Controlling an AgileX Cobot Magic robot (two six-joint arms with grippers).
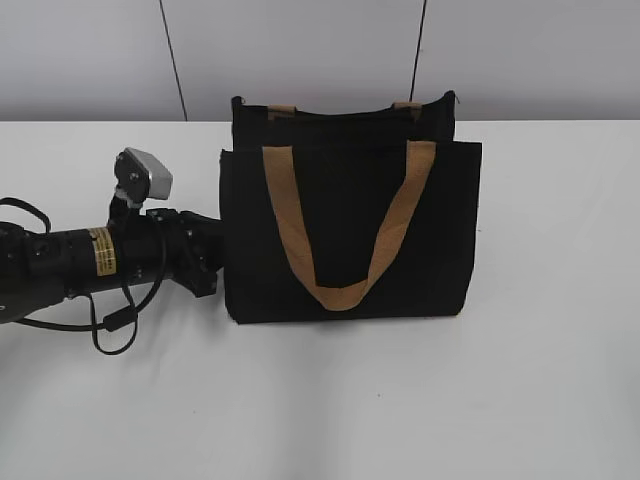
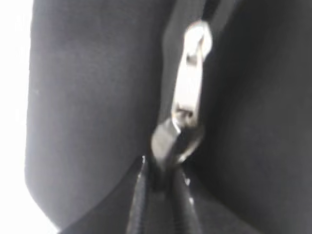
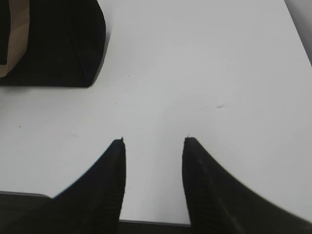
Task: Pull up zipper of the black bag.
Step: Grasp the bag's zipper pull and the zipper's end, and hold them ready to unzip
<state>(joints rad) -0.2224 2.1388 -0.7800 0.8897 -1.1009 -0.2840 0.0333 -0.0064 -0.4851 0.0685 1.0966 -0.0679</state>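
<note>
The black bag (image 1: 350, 235) stands on the tabletop (image 1: 520, 400). The left gripper (image 1: 205, 262) is at its nine o'clock side, jaws hidden; the zipper (image 2: 187, 105) looks unpulled. The right gripper (image 3: 153, 146) idles, jaws parted and empty.

The black bag (image 1: 350, 240) is plain matte black all over, with no print. Its handles (image 1: 345, 225) are tan-brown webbing, and two tan tabs (image 1: 283, 108) show at the bag's upper edge. The zipper (image 2: 165, 204) has black tape and teeth, with a shiny silver pull tab (image 2: 191, 83). The bench (image 1: 450, 400) under the bag is plain white. Left of the bag, the arm (image 1: 80, 260) is black with a small yellow label (image 1: 101, 250) and a silver-grey camera housing (image 1: 148, 175). The right end effector (image 3: 153, 185) is black.
</note>
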